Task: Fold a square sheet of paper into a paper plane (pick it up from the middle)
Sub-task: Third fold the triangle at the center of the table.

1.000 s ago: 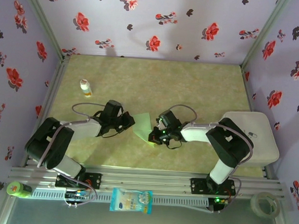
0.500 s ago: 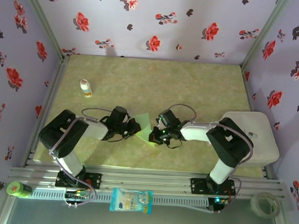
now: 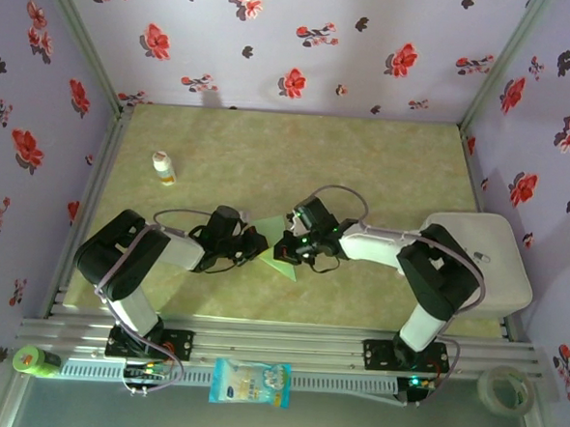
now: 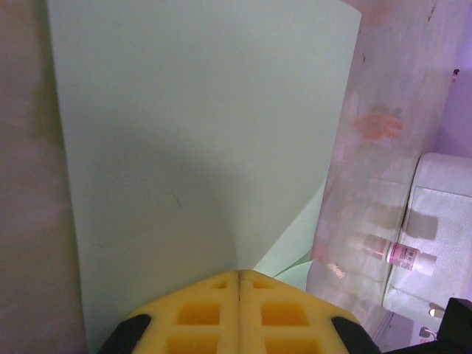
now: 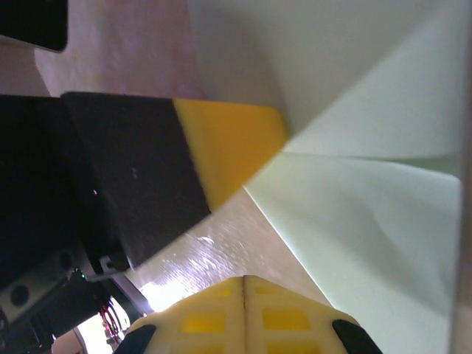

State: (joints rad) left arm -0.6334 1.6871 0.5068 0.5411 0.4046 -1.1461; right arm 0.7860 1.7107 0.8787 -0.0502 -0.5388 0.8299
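Both pincers are fully closed, pads pressed together, and neither visibly clamps anything. The square sheet of paper (image 4: 199, 133) spreads straight ahead of the left pincer (image 4: 238, 274), whose tips sit at its near edge where a flap lifts, so the left arm looks better placed for pressing. From the right pincer (image 5: 244, 282) the sheet lies ahead and off to one side, with bare counter (image 5: 221, 243) just before its tips. The right wrist view shows crease lines and the left pad meeting the paper's edge. The overhead view shows the sheet lying diagonally between both pincers.
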